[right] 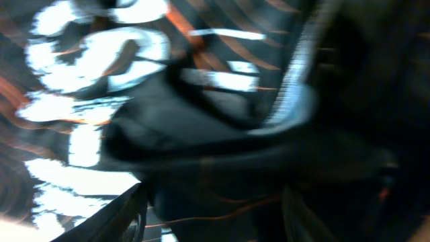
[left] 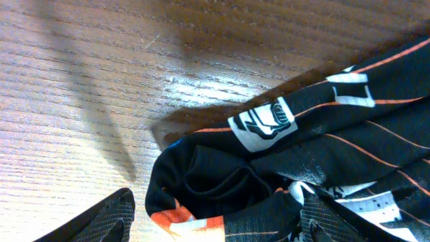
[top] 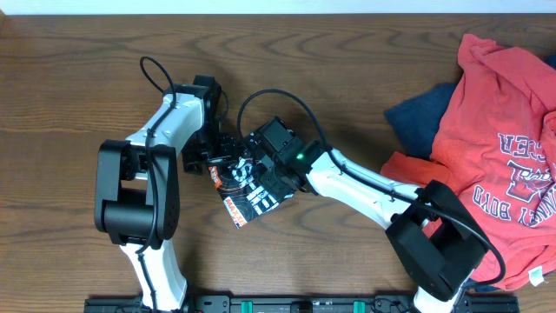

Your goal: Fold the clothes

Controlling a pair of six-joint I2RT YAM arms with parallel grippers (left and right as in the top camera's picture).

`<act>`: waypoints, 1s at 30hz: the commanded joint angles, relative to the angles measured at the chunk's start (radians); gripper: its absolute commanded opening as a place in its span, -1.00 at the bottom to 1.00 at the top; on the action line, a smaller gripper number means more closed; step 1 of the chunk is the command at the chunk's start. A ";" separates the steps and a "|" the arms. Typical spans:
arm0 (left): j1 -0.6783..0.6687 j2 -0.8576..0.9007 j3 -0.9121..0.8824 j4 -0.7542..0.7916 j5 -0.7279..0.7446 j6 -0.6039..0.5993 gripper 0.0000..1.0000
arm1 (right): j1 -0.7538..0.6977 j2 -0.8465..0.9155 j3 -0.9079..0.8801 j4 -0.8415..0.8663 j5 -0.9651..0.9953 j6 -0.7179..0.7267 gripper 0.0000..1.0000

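Reaching in from the lower left of the overhead frame, the left arm [top: 148, 165] bends toward the middle of the wooden counter [top: 365, 52]. The left fingers [left: 101, 222] stand wide apart and open, with one clear of the cloth and the other at the crumpled edge of the black jersey [top: 248, 193]. The jersey lies bunched in a small heap at frame centre, its thin orange lines and white logos showing. Just right of it, the right fingers [right: 111, 218] are pressed into the same heap with fabric filling the space between them. That view is blurred, so I cannot tell whether they pinch it. The right arm [top: 373, 187] runs off to the lower right. Further right lies a navy garment [top: 421, 117], partly under a red T-shirt [top: 495, 113] spread along the right edge.
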 commanded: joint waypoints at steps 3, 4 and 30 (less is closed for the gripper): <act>0.001 0.020 -0.011 -0.002 -0.012 -0.006 0.57 | 0.007 0.013 0.000 0.008 0.067 0.031 0.22; 0.001 0.020 -0.011 -0.002 -0.011 -0.006 0.57 | 0.007 0.014 -0.002 0.011 0.054 0.031 0.21; 0.001 0.020 -0.011 -0.002 -0.012 -0.005 0.57 | -0.251 0.010 0.042 0.035 0.216 0.354 -0.98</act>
